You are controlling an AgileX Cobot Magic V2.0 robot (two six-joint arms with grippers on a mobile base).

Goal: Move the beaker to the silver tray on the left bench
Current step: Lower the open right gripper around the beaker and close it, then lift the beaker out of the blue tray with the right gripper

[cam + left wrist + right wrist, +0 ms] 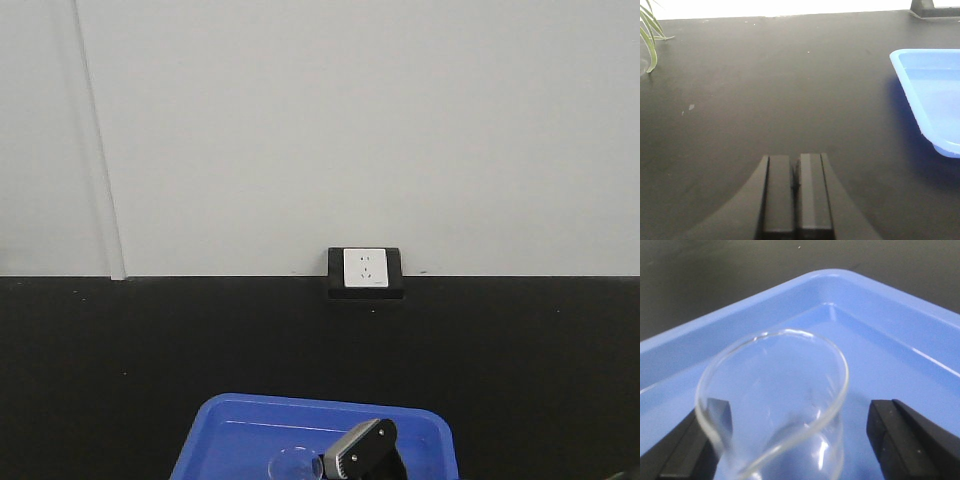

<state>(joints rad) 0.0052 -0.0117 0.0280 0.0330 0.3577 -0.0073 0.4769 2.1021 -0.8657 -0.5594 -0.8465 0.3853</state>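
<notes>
My right gripper (792, 437) stands open around the beaker (772, 385) in the blue tray (890, 310). My left gripper (796, 192) is closed over the surface (765, 90).

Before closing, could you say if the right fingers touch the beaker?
Cannot tell. Right wrist view: one finger stands clear of the beaker; the other sits behind its glass.

Beaker (775, 405): clear colourless glass, round rim upward, standing in blue tray (880, 330) between the parted fingers of the right tool (797, 415).
</notes>
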